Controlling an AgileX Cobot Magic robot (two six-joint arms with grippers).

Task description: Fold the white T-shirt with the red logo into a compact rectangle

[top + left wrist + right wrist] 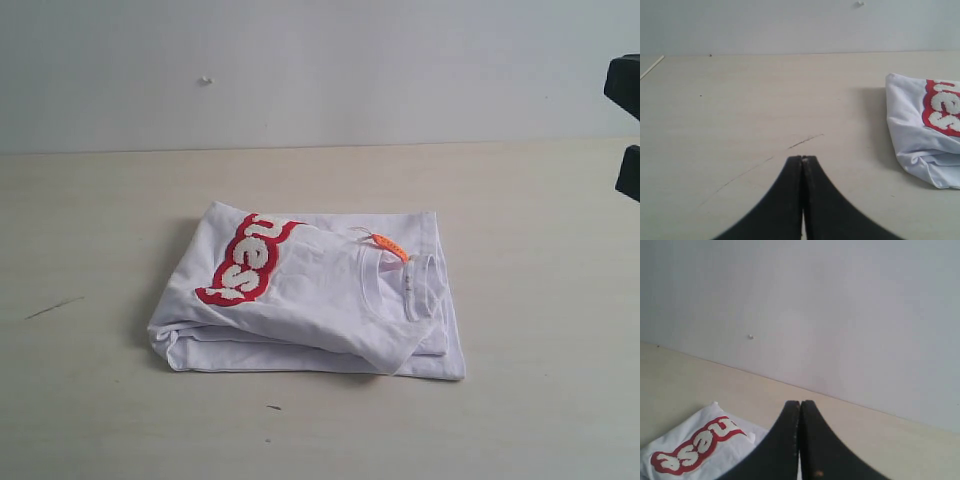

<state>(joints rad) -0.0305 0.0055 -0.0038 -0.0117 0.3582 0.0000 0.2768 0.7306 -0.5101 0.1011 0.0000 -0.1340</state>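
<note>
The white T-shirt (320, 300) lies folded in a thick, roughly rectangular bundle in the middle of the table. Its red logo (247, 260) with white letters faces up on the left half, and the ribbed neckline with a small orange tag (392, 246) shows on the right half. In the left wrist view my left gripper (802, 158) is shut and empty above bare tabletop, well apart from the T-shirt (920, 135). My right gripper (800, 403) is shut with nothing in it, raised beside the T-shirt (695, 445). Black parts of the right arm (625, 130) show at the exterior view's right edge.
The light wooden table (100, 420) runs back to a plain white wall (320, 60). A thin dark scratch (805, 141) marks the tabletop left of the shirt.
</note>
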